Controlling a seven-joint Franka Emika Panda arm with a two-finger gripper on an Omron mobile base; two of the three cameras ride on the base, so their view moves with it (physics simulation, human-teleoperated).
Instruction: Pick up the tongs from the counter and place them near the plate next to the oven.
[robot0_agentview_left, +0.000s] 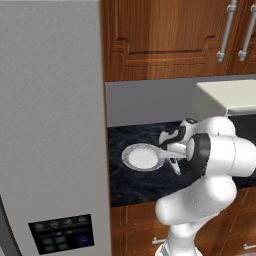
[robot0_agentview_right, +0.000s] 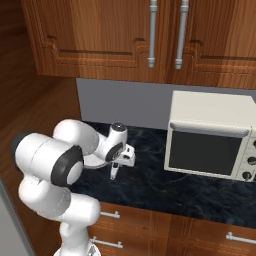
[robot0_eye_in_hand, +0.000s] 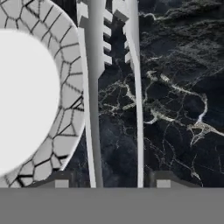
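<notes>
The white arm's bulky elbow is hiding only part of the pincer (robot0_agentview_left: 176, 165) in the left base view. In the hand view its fingertips (robot0_eye_in_hand: 61, 178) are sitting either side of the slim silver-grey metal tongs (robot0_eye_in_hand: 111, 87), open and not gripping them, toothed ends running past the top edge. The tongs are lying just beside the small round white plate with a white rim (robot0_eye_in_hand: 65, 74) netted with dark cracked lines on the black marbled worktop (robot0_eye_in_hand: 175, 109). The right base view is showing the boxy off-white oven with a dark glass door (robot0_agentview_right: 212, 135) well apart.

Evenly and softly lit throughout, rendered flat, no glare or hard shadows. Slightly coarse and pixelated, most in hand view, where plate (robot0_eye_in_hand: 26, 100) glows plain white against dark marbled surface (robot0_eye_in_hand: 179, 109).
</notes>
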